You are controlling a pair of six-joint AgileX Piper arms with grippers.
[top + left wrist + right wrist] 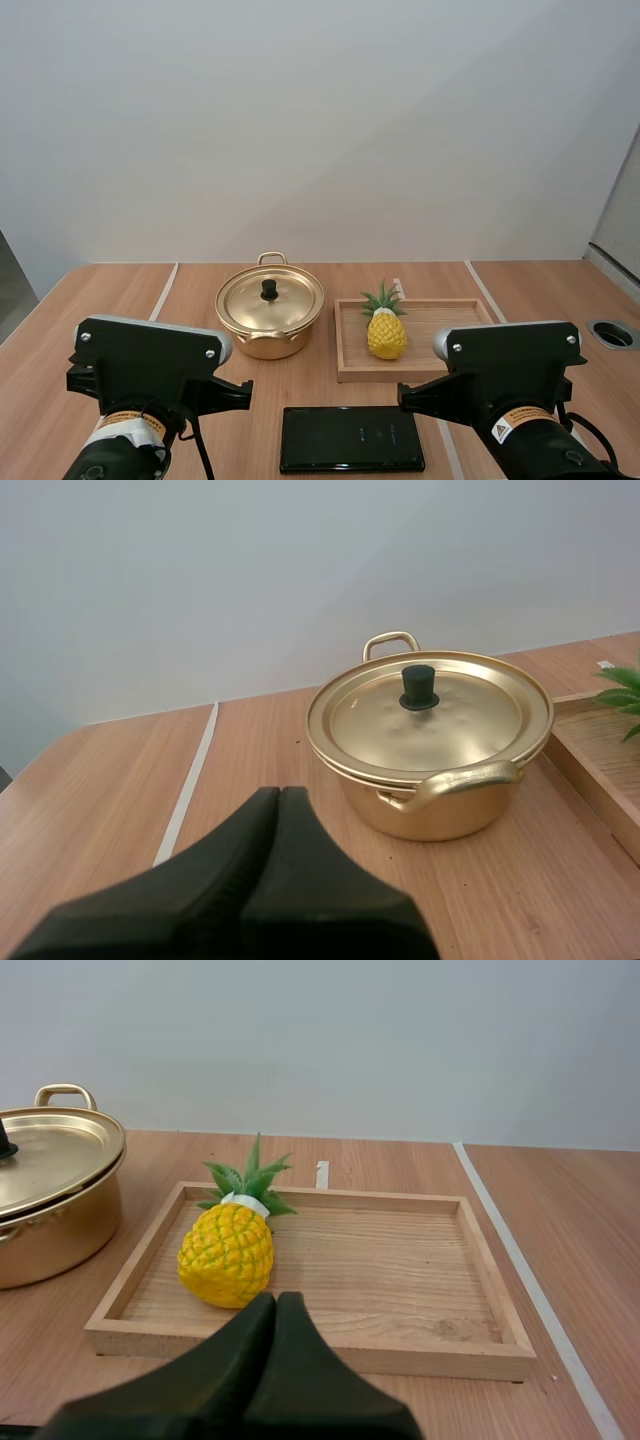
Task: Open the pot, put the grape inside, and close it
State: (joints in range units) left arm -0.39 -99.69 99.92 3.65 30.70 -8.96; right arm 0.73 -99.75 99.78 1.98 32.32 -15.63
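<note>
A golden pot (268, 318) stands mid-table, its lid (270, 297) with a black knob (269, 289) resting on it. Right of the pot lies a wooden tray (450, 330) holding a yellow toy pineapple (386, 333) with green leaves; no grapes are in sight. In the left wrist view my left gripper (280, 792) is shut on nothing, low over the table and short of the pot (435, 770), whose lid (430, 718) is on. In the right wrist view my right gripper (277, 1298) is shut on nothing, just in front of the tray (480, 1350) and the pineapple (226, 1254).
A flat black rectangular thing (352, 438) lies near the table's front edge between my two arms. White tape lines (163, 291) run across the wooden table. A round grommet hole (613, 334) sits at the far right.
</note>
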